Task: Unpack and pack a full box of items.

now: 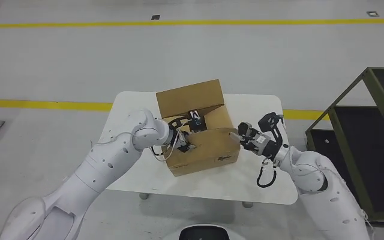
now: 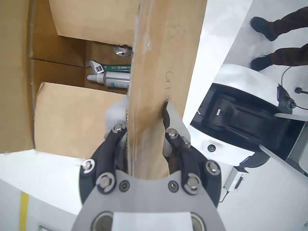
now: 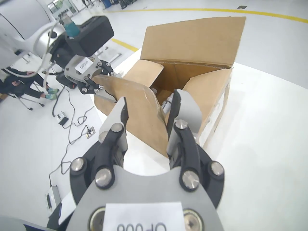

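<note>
An open cardboard box (image 1: 201,155) stands mid-table (image 1: 264,180), its back flap (image 1: 191,96) upright. Inside lie a green-handled wrench (image 2: 105,67), a white tube (image 2: 108,79) and a metal flange (image 2: 121,50), partly hidden by flaps. My left gripper (image 2: 144,104) is shut on the long front flap (image 2: 156,49) at its left end, one finger on each face; the right wrist view also shows this gripper (image 3: 105,90) clamping the flap (image 3: 134,102). My right gripper (image 3: 150,102) is open at the flap's other end, its fingertips straddling the corner. From above, left gripper (image 1: 183,143) and right gripper (image 1: 242,133) flank the box front.
A dark green metal frame cart (image 1: 354,132) stands on the floor beside the table's right side. The box's two short side flaps (image 2: 79,111) are folded inward. Bare tabletop lies in front of and to the right of the box. Cables (image 3: 72,126) trail on the floor.
</note>
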`<move>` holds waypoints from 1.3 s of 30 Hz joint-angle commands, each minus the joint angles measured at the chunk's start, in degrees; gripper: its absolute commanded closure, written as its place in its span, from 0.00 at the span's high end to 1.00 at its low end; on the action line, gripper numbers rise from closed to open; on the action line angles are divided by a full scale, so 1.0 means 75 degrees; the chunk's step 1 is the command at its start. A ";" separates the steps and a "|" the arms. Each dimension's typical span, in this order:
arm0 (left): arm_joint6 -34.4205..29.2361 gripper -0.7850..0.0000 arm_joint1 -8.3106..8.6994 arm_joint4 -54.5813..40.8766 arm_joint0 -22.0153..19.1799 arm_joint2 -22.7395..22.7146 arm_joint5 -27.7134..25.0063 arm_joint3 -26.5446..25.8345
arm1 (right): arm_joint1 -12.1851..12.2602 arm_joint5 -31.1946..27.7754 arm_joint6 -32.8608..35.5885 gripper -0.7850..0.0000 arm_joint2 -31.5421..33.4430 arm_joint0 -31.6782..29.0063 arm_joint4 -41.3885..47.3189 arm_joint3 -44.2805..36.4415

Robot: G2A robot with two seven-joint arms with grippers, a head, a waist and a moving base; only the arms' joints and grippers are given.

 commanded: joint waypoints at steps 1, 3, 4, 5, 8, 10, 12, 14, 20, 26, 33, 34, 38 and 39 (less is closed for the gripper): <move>0.0027 0.00 0.0027 0.0338 0.0009 -0.0026 -0.0022 -0.0128 | -0.0002 0.0154 -0.0109 1.00 0.0140 -0.0026 0.0422 0.0077; -0.0001 0.00 0.0060 0.0429 0.0049 -0.0084 -0.0096 -0.0247 | -0.0012 0.0310 -0.0270 1.00 0.0266 -0.0060 0.0864 0.0127; -0.0045 0.00 0.0077 0.0491 0.0065 -0.0107 -0.0130 -0.0335 | -0.0018 0.0371 -0.0337 1.00 0.0321 -0.0086 0.1107 0.0177; -0.0073 0.00 0.0095 0.0495 0.0095 -0.0138 -0.0175 -0.0417 | -0.0019 0.0480 -0.0338 1.00 0.0373 -0.0098 0.1271 0.0225; -0.0185 0.00 0.0152 0.0440 0.0177 -0.0260 -0.0259 -0.0638 | -0.0031 0.0643 -0.0453 1.00 0.0485 -0.0115 0.1703 0.0304; -0.0335 0.06 0.0187 0.0200 0.0240 -0.0307 -0.0516 -0.0800 | -0.0041 0.0755 -0.0484 0.94 0.0517 -0.0101 0.1919 0.0349; -0.0576 0.78 0.0228 -0.0128 0.0283 -0.0356 -0.0796 -0.0915 | -0.0044 0.0882 -0.0451 0.82 0.0521 -0.0083 0.1964 0.0385; -0.0824 1.00 0.0272 -0.0369 0.0302 -0.0363 -0.1142 -0.1043 | -0.0056 0.1088 -0.0435 0.48 0.0505 -0.0060 0.2084 0.0403; -0.0573 1.00 0.0466 -0.1435 0.0212 0.0073 -0.1394 -0.1120 | -0.0092 0.1500 -0.0093 0.00 0.0316 0.0070 0.2400 0.0490; -0.0339 1.00 0.0744 -0.2347 -0.0205 0.0932 -0.1629 -0.1142 | -0.0162 0.1615 0.0699 0.00 -0.0286 0.0478 0.2630 0.0741; -0.0210 1.00 0.1083 -0.3154 -0.0852 0.1716 -0.1757 -0.0973 | -0.0266 0.1404 0.1561 0.00 -0.0997 0.0938 0.3030 0.1347; -0.0218 1.00 0.1116 -0.3243 -0.0920 0.1743 -0.1748 -0.0919 | -0.0272 0.1344 0.1715 0.00 -0.1064 0.0970 0.3076 0.1420; -0.0330 1.00 0.1205 -0.3477 -0.1080 0.1690 -0.1636 -0.0675 | -0.0274 0.1079 0.2368 0.00 -0.1270 0.0989 0.3302 0.1536; -0.0386 1.00 0.1219 -0.3411 -0.1106 0.1676 -0.1580 -0.0634 | -0.0275 0.0987 0.2483 0.00 -0.1313 0.0962 0.3374 0.1558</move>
